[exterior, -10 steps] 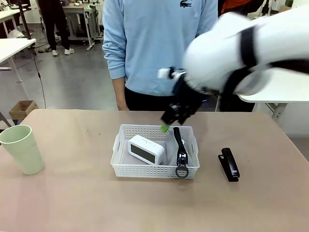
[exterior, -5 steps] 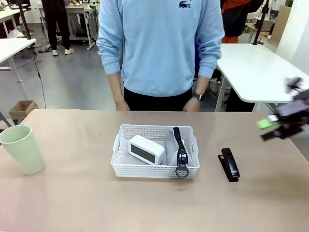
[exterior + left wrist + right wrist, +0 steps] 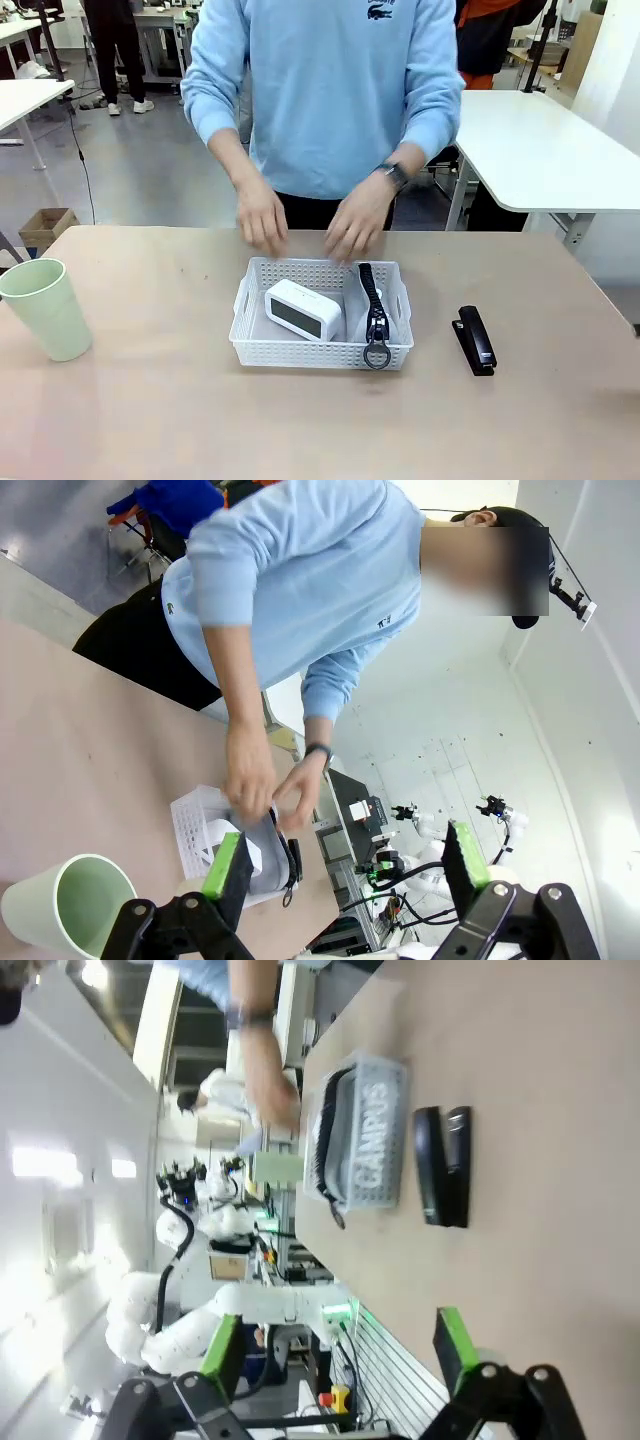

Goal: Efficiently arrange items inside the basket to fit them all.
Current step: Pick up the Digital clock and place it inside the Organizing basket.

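My left gripper (image 3: 342,860) and right gripper (image 3: 335,1345) are wide, empty. Stapler (image 3: 475,340) on desk (image 3: 150,420), right of basket (image 3: 300,353): stiff, probably heavyish, so I'd pinch across its middle.

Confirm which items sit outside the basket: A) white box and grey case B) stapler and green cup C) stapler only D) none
B: the black stapler lies right of the basket, the pale green cup stands far left; the white box and grey case are inside.
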Available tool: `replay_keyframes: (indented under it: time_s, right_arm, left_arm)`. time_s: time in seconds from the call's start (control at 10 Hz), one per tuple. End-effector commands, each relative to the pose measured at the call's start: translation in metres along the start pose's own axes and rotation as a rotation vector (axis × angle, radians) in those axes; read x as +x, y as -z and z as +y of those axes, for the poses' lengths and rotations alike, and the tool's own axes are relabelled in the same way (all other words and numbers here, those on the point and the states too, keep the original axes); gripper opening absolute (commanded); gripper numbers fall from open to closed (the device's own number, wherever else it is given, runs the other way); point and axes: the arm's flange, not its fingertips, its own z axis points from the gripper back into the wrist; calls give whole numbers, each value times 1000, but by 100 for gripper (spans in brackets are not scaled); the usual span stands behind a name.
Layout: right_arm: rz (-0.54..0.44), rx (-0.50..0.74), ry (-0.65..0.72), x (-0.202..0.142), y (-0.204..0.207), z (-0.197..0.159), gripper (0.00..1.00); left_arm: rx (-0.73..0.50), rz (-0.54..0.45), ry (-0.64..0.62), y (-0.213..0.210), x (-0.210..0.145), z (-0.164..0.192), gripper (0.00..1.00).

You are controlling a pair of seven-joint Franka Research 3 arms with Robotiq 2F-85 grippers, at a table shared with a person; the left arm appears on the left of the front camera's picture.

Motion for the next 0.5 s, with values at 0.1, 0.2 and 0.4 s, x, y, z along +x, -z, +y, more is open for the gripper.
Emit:
replay_keyframes:
  time_s: [0.1,0.2,0.4]
  right_arm:
    - [45,-10,-44,3,7,23,100]
    - [45,-10,-44,3,7,23,100]
    - [45,-10,-44,3,7,23,100]
  left_arm:
    - [-24,-10,17,1,1,0,100]
    - [-24,-10,17,1,1,0,100]
    - [-24,-10,17,1,1,0,100]
